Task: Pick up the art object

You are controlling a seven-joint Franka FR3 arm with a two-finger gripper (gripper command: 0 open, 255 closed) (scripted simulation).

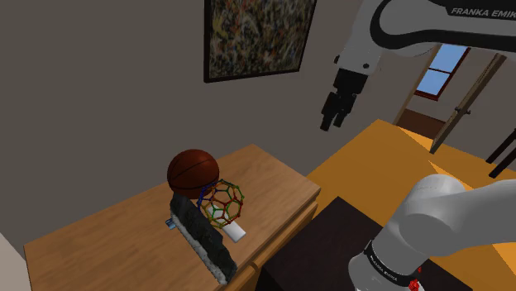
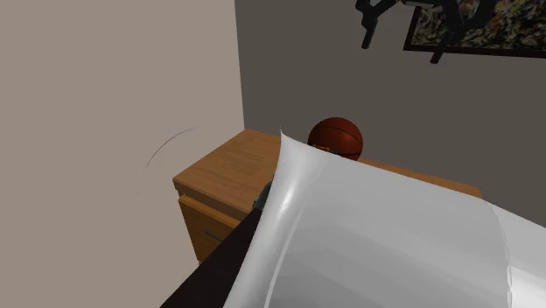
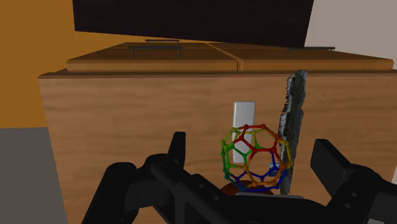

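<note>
Lighting is flat, dimmish ambient: in the shoulder view the dresser [image 1: 91, 240] top reads an even warm brown, the basketball [image 1: 193, 172] shades darker toward its underside, and the brightest patch is the blue window [image 1: 442, 70] at upper right. In the second exterior view the white arm link [image 2: 376, 236] close to the camera carries a pale sheen with soft grey bands; side wall [image 2: 105, 87] is lighter than the back wall [image 2: 297, 61]. Wrist view: gripper [image 3: 250, 151] is near-flat black with faint grey edge highlights.
</note>
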